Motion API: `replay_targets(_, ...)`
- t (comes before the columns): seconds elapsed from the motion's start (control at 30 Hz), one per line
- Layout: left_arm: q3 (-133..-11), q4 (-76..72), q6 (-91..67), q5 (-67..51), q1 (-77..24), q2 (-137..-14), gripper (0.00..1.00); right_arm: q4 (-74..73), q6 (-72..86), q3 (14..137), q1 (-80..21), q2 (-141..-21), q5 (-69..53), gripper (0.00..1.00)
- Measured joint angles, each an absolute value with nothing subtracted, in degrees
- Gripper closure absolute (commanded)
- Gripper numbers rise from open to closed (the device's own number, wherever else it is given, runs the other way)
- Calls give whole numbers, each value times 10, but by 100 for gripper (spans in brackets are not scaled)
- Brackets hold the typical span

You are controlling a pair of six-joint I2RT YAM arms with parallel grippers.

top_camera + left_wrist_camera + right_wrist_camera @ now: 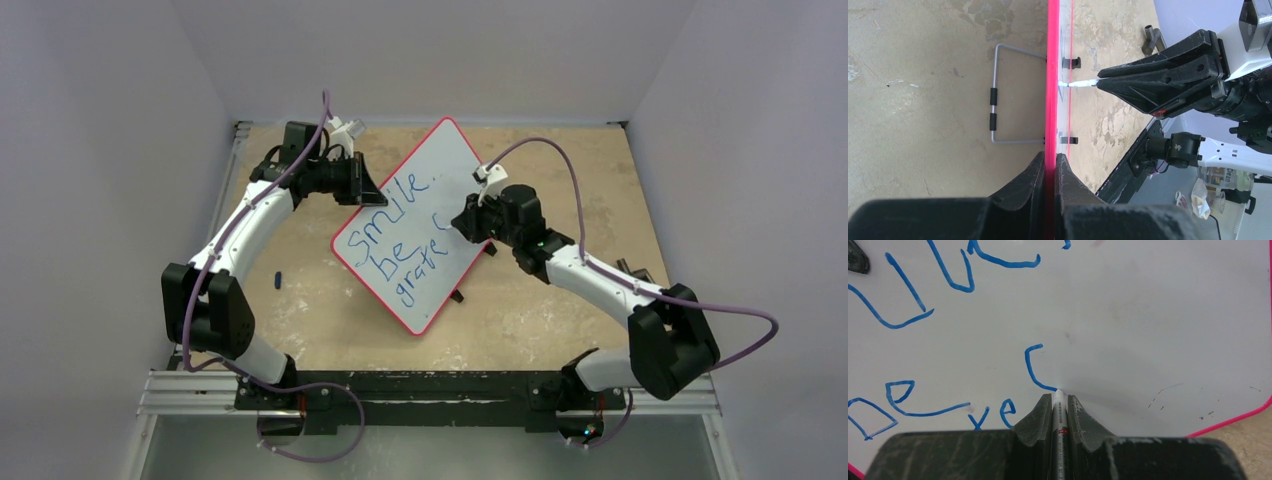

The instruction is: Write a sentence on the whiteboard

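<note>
Nearest, a black rail (420,385) along the desk (560,310) edge. Just beyond, on the left, a small dark blue piece (277,279) lying alone on the desk. Mid-desk, the board (445,170), turned diamond-wise with 1 corner pointing away, thin red rim all round, 2 black feet (456,296) showing at its lower right edge. Across its face in blue, the sentence (400,235): "smile", "be", then "grate" and 1 open curved stroke. At that stroke's lower end, right pincer (1059,399) clamped narrow on a marker (1060,420), white tip touching the board. Farther back, left pincer (1049,162) pinched tight on the board's rim at the far left edge. On the board's back side, a wire stand (994,107) with 2 black sleeves.
</note>
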State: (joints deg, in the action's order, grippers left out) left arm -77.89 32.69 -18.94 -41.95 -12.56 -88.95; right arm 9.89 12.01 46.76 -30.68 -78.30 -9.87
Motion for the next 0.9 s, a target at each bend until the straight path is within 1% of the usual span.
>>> replay_targets(0.3,-779,328,-189,-417,-125,-889,100,101,120,452,-304,-781,-71,100)
replay_targets(0.57,-779,328,-189,-417,-125,-889,100,100,125,414,-303,-764,-60,100)
replay_targets(0.9,-779,327,-189,-417,-125,-884,100,80,147,362,-302,-741,-79,100)
